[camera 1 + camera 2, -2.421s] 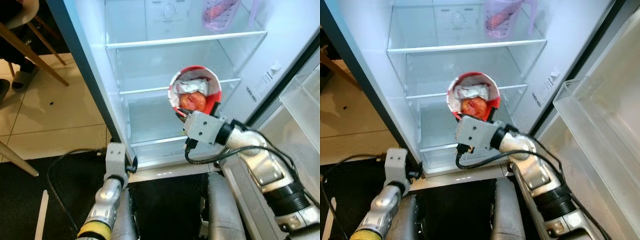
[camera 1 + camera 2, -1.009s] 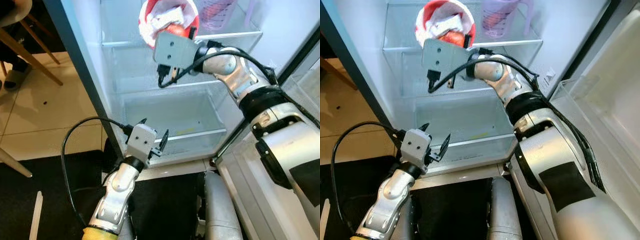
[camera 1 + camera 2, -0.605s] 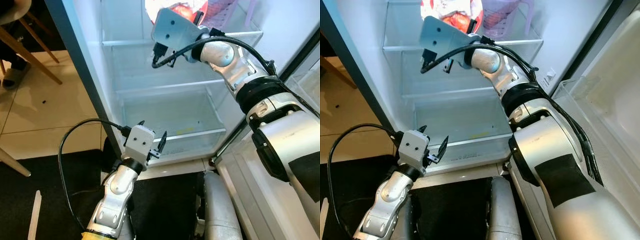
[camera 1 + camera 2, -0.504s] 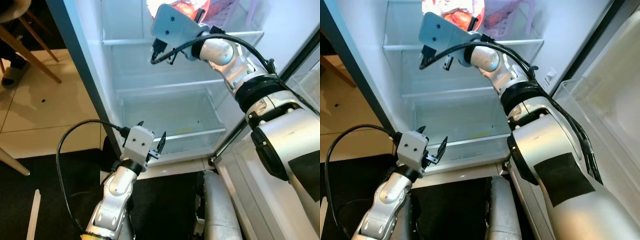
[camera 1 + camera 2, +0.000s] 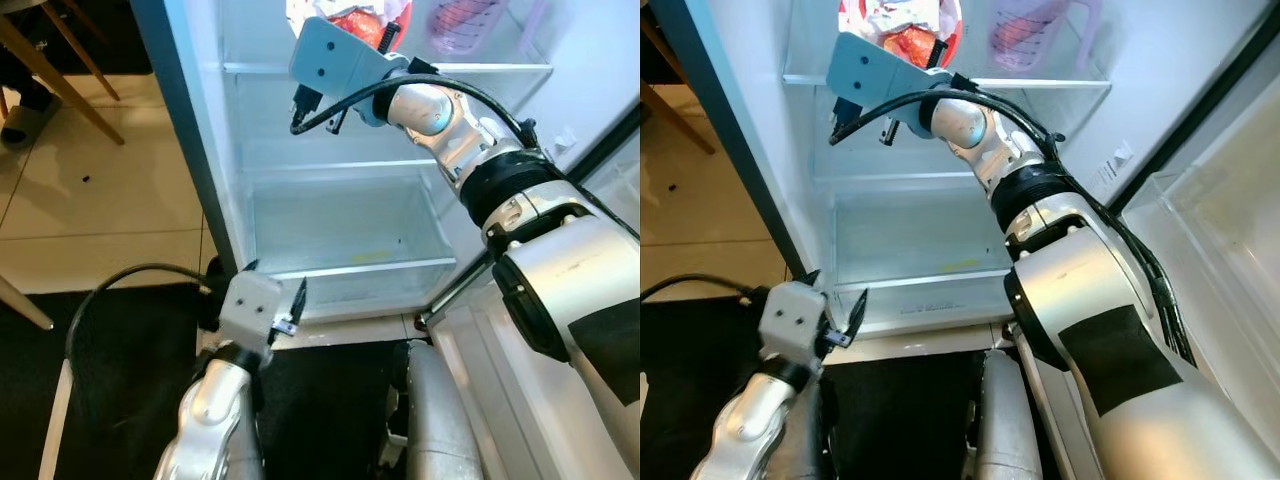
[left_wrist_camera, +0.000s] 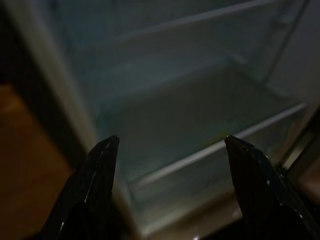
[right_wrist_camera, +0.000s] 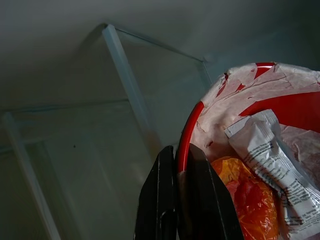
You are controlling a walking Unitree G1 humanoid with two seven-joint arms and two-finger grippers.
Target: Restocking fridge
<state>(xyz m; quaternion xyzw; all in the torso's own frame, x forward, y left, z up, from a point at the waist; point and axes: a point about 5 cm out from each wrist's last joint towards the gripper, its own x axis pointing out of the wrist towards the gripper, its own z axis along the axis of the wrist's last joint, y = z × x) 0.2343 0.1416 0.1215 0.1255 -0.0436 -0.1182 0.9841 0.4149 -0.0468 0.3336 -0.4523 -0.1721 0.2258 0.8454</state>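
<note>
A red bowl (image 5: pixel 902 25) with a torn paper lid holds an orange packet (image 7: pixel 245 195) and a white sachet (image 7: pixel 270 150). My right gripper (image 7: pixel 179 152) is shut on the bowl's rim and holds it at the fridge's top glass shelf (image 5: pixel 480 70), left of a purple pitcher (image 5: pixel 1035 30). The right arm stretches up and into the fridge. My left gripper (image 5: pixel 275 280) hangs low in front of the bottom drawer, open, with nothing between its fingers (image 6: pixel 100 165).
The fridge stands open with bare glass shelves and a clear bottom drawer (image 5: pixel 340 225). Its door with clear bins (image 5: pixel 1210 230) is at the right. Wooden chair legs (image 5: pixel 60 50) stand on the tiled floor at the left. A black cable (image 5: pixel 110 300) loops over the dark mat.
My right arm has lifted the bowl from the middle of the fridge up to the top shelf. My left gripper has risen; the camera has shifted slightly.
</note>
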